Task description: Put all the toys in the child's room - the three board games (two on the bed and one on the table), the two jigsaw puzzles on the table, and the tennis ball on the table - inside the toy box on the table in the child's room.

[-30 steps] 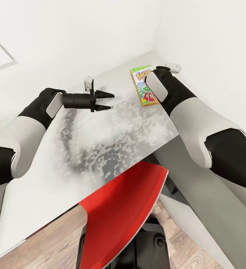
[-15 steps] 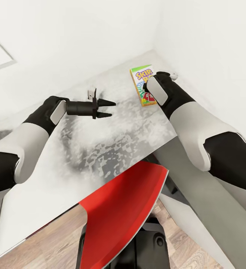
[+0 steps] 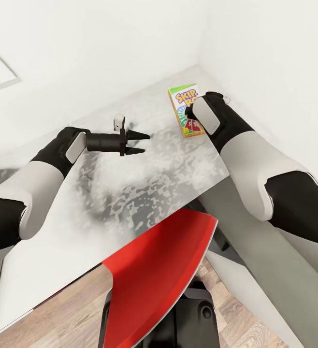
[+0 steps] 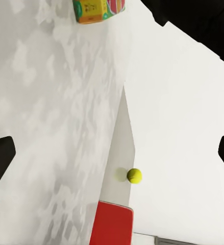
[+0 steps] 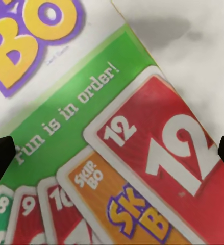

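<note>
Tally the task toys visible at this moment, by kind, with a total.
Board games: 1, the orange-green printed Skip-Bo box lying flat on the white mottled surface, beneath the right arm.
Tennis balls: 1, the small yellow-green ball.
Jigsaw puzzles: 0.
Total: 2.

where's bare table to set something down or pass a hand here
Bare: the wide stretch of table between the left gripper and the red chair back, and the strip behind that gripper up to the wall. Crowded: the far right corner, where the right arm hangs over the Skip-Bo box.
</note>
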You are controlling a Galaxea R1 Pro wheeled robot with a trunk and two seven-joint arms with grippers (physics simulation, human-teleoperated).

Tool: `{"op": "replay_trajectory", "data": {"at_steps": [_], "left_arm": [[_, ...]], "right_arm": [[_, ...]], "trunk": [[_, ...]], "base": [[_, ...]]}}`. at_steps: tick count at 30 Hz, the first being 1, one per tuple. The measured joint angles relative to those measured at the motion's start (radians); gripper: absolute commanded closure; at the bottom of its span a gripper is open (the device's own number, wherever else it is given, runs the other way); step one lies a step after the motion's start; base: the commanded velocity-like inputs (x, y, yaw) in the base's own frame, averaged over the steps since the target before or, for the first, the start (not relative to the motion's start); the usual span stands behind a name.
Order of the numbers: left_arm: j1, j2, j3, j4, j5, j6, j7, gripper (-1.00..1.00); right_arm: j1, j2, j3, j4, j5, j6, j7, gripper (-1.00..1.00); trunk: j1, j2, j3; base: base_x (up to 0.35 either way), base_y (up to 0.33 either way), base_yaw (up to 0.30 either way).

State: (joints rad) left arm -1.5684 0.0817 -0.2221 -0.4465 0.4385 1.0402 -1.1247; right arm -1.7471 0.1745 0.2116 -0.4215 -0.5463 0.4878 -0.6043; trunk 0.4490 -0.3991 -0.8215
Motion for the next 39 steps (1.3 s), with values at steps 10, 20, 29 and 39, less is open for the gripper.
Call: {"op": "replay_trajectory", "data": {"at_steps": [10, 20, 29, 39], "left_arm": [[-0.007, -0.001, 0.0, 0.0, 0.001, -0.001, -0.003, -1.0], [-0.003, -0.001, 0.0, 0.0, 0.0, -0.001, -0.002, -1.0], [-0.002, -0.001, 0.0, 0.0, 0.0, -0.001, -0.002, -1.0], [-0.002, -0.001, 0.0, 0.0, 0.0, -0.002, -0.002, -1.0]], "right_arm": [[-0.006, 0.0, 0.017, 0.001, -0.02, -0.017, -0.017, -1.0], [-0.005, 0.0, 0.081, -0.022, -0.068, -0.067, -0.066, -1.0], [-0.005, 0.0, 0.081, -0.023, -0.068, -0.067, -0.066, -1.0], [-0.005, 0.0, 0.081, -0.023, -0.069, -0.067, -0.065, -1.0]], "trunk": [[0.0, 0.001, 0.0], [0.0, 0.001, 0.0], [0.0, 0.001, 0.0], [0.0, 0.001, 0.0]], "base": [[0.0, 0.0, 0.0], [0.0, 0.0, 0.0], [0.0, 0.0, 0.0], [0.071, 0.0, 0.0]]}}
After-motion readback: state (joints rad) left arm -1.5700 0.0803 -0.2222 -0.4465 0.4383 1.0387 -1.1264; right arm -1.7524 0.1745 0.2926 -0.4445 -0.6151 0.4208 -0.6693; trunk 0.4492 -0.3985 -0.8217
